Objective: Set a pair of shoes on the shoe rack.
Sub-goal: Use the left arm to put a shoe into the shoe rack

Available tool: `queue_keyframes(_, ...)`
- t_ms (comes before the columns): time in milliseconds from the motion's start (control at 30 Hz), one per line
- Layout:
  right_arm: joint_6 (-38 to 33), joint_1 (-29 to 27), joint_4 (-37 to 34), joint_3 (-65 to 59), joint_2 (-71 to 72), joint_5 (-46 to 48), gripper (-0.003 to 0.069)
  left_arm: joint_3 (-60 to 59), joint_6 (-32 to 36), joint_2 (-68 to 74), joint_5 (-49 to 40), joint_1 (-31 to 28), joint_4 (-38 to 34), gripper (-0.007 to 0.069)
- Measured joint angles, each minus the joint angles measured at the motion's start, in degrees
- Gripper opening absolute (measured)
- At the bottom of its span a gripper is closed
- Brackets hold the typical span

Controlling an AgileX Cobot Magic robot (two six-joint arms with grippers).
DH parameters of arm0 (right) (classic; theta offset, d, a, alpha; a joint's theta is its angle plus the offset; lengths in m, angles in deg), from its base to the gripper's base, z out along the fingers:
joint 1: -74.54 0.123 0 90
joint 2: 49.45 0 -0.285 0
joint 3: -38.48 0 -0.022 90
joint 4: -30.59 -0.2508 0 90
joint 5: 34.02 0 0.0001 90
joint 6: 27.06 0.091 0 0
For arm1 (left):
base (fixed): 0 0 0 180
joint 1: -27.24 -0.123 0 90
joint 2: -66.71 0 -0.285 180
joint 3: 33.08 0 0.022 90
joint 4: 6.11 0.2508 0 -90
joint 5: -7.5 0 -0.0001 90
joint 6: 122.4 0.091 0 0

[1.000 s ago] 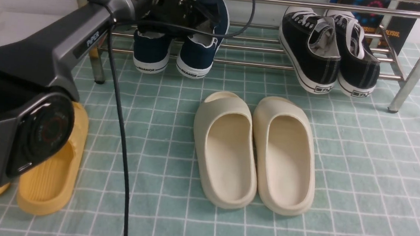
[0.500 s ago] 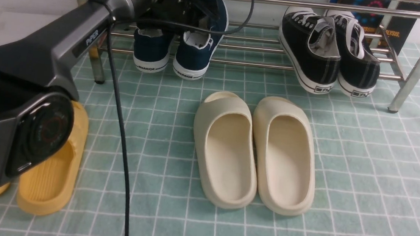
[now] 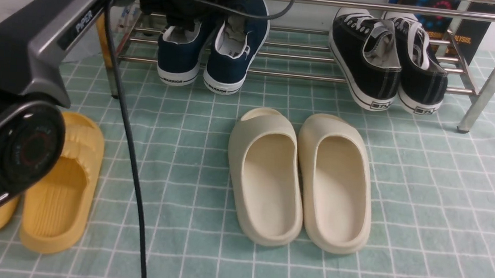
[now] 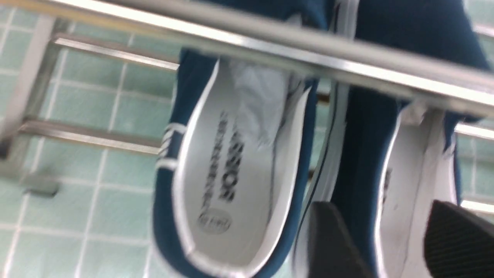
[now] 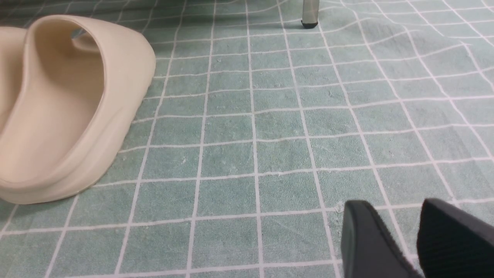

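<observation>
The pair of shoes, two navy slip-ons with white soles, rests on the shoe rack [image 3: 375, 6] at its left end, heels toward me. One shoe [image 3: 178, 59] lies beside the other [image 3: 231, 63]. My left gripper [image 3: 206, 1] hovers just above them under the top rail. In the left wrist view its fingers are spread wide over the side wall and grey insole of one shoe [image 4: 409, 185]; the left gripper [image 4: 389, 235] is open and grips nothing. The other shoe [image 4: 231, 173] lies alongside, behind a rack rail [image 4: 270, 42]. My right gripper [image 5: 413, 235] hangs open over bare mat.
Black lace-up sneakers [image 3: 388, 62] occupy the rack's right end. Cream slides [image 3: 300, 179] sit mid-mat, one near my right gripper [image 5: 65, 104]. Yellow slides [image 3: 59, 185] lie at the left under my left arm. A black cable [image 3: 133, 169] hangs down. A rack leg [image 5: 309, 15] stands ahead.
My left gripper has opened and let go of the right-hand navy shoe, which settled onto the rails. The left arm has risen and drawn leftward. The right arm has not moved.
</observation>
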Motion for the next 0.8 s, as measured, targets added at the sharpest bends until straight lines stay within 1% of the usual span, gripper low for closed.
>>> queue_keyframes(33,0.00,0.00,0.00,0.00,0.00,0.00,0.0239,0.00,1.13,-0.59,-2.14,0.00,0.00,0.0256)
queue_keyframes(67,0.00,0.00,0.00,0.00,0.00,0.00,0.0239,0.00,1.39,-0.64,-2.37,0.00,0.00,0.0248)
queue_keyframes(100,0.00,0.00,0.00,0.00,0.00,0.00,0.0239,0.00,2.34,-1.19,-3.78,0.00,0.00,0.0193)
queue_keyframes(133,0.00,0.00,0.00,0.00,0.00,0.00,0.0239,0.00,2.75,-1.37,-4.18,0.00,0.00,0.0178)
queue_keyframes(167,0.00,0.00,0.00,0.00,0.00,0.00,0.0239,0.00,4.57,-2.04,-6.13,0.00,0.00,0.0116)
queue_keyframes(200,0.00,0.00,0.00,0.00,0.00,0.00,0.0239,0.00,4.78,-2.17,-6.35,0.00,0.00,0.0101)
queue_keyframes(233,0.00,0.00,0.00,0.00,0.00,0.00,0.0239,0.00,6.60,-2.80,-8.40,0.00,0.00,0.0043)
queue_keyframes(267,0.00,0.00,0.00,0.00,0.00,0.00,0.0239,0.00,6.74,-2.87,-8.40,0.00,0.00,0.0036)
queue_keyframes(300,0.00,0.00,0.00,0.00,0.00,0.00,0.0239,0.00,8.46,-3.23,-10.71,0.00,-0.21,-0.0013)
queue_keyframes(400,0.00,0.00,0.00,0.00,0.00,0.00,0.0239,-0.70,10.44,-3.23,-11.83,0.00,-1.08,-0.0013)
queue_keyframes(533,0.00,0.00,0.00,0.00,0.00,0.00,0.0239,-5.65,12.47,-3.23,-11.11,0.00,-4.30,-0.0013)
queue_keyframes(700,0.00,0.00,0.00,0.00,0.00,0.00,0.0239,-13.37,12.95,-3.12,-2.92,0.00,-10.28,-0.0013)
queue_keyframes(800,0.00,0.00,0.00,0.00,0.00,0.00,0.0239,-14.82,12.84,-2.61,1.67,0.00,-11.76,-0.0013)
